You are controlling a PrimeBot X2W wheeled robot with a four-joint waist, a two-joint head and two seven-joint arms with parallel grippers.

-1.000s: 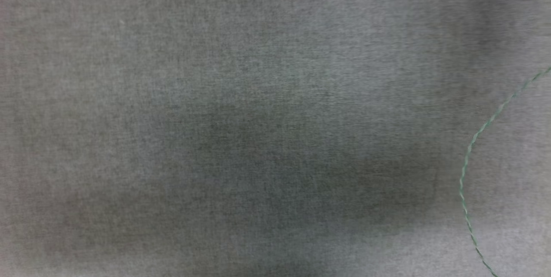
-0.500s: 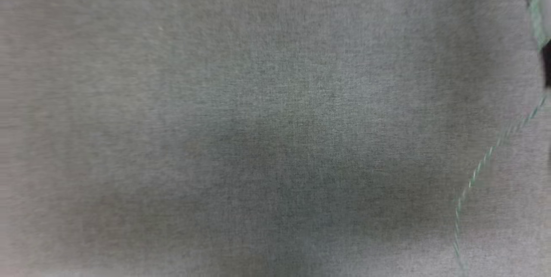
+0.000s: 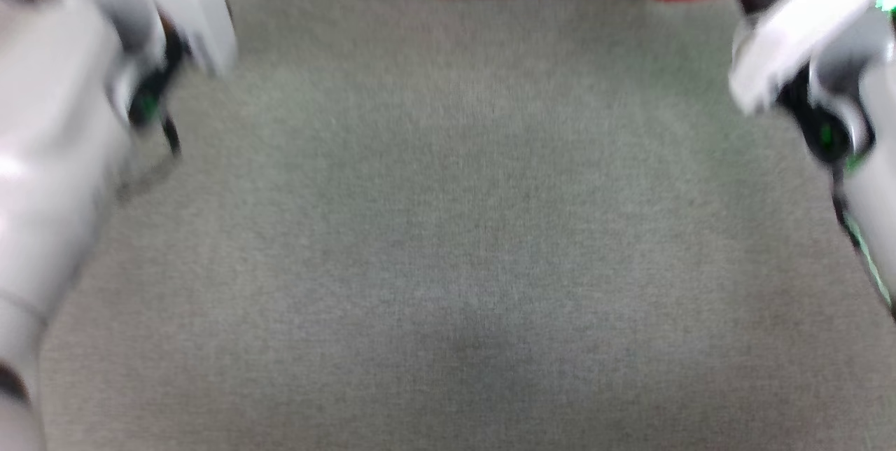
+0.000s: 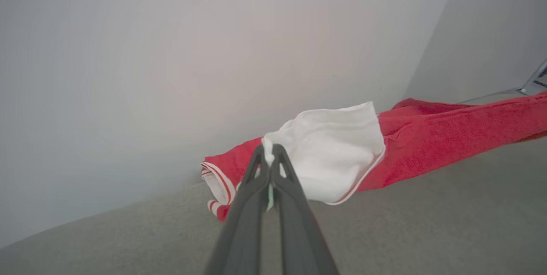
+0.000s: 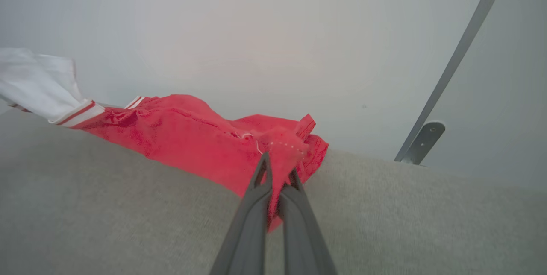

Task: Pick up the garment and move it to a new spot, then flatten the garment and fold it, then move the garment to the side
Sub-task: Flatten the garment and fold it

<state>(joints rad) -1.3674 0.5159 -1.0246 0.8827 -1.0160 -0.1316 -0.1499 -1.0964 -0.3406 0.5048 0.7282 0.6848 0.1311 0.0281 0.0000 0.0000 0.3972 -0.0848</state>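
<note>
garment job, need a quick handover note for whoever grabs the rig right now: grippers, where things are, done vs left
Left gripper: shut on the white sleeve of the garment.
Right gripper: shut on a red edge at the garment's other end.
Garment: bunched and strung between the two grippers, its red body held up above the gray surface at the far side, near the wall.
Done: both ends gripped.
Left: set it in its new spot, flatten, fold, move aside. It is not flat or folded yet. Whether this is already the new spot cannot be told.
</note>
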